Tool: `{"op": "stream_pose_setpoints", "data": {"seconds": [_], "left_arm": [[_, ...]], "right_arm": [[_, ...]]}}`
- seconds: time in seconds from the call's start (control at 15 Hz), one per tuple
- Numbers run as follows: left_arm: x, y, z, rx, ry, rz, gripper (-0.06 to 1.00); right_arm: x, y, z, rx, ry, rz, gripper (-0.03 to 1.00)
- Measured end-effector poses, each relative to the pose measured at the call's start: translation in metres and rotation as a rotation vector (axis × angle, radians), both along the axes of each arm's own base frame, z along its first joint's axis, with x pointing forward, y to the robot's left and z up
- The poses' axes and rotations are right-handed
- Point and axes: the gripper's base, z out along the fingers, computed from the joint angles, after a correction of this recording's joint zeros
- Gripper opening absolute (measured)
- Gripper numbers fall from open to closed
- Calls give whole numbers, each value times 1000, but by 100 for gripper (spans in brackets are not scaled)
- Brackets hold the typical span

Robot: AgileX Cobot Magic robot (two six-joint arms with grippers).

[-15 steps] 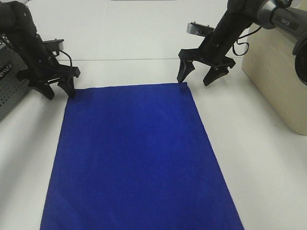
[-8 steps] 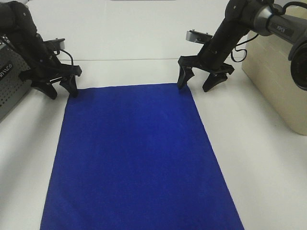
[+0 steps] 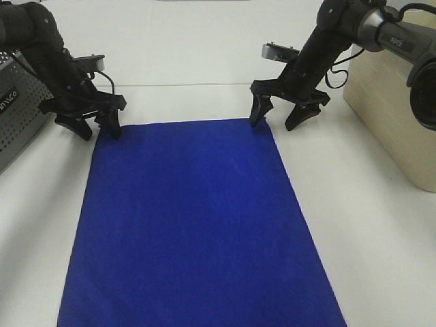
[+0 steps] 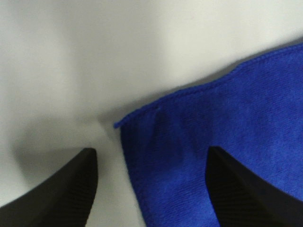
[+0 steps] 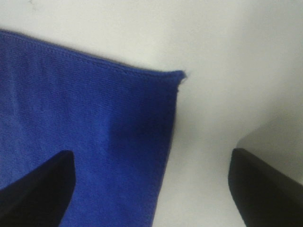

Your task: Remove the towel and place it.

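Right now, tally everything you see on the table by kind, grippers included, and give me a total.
Blue towel: 1
Black grippers: 2, the left gripper and the right gripper
Side containers: 2, a grey perforated box and a beige bin
Total: 5

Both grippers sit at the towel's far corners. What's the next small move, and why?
Probably lower both and close: the left gripper and right gripper stand open, each straddling a far corner of the towel, which lies flat and ungripped.
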Motion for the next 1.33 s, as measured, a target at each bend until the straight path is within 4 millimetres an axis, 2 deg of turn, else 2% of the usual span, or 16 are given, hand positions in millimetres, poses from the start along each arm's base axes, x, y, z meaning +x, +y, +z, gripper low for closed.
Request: {"op": "stream_pose_setpoints", "data": {"seconds": [0.53, 0.73, 0.87, 0.93, 1.13, 1.2, 1.33], "left_arm": [[-3, -39, -3, -21, -16, -65, 62], [-4, -43, -3, -21, -16, -73, 59], [-4, -43, -4, -17, -14, -75, 50], [-4, -43, -5, -15, -13, -80, 37], [-4, -43, -7, -9, -20, -119, 7], [-4, -43, -7, -8, -26, -127, 1], [-4, -43, -7, -5, -29, -136, 0]], "right_arm": [[-10, 51, -2, 5, -51, 80, 79], [-9, 57, -4, -17, -88, 88, 67], [-7, 55, -6, -40, -104, 89, 50], [-6, 52, -8, -66, -113, 93, 35], [-5, 51, -9, -87, -123, 97, 8], [-5, 50, -9, -88, -125, 98, 4], [-5, 50, -10, -93, -125, 99, 3]]}}
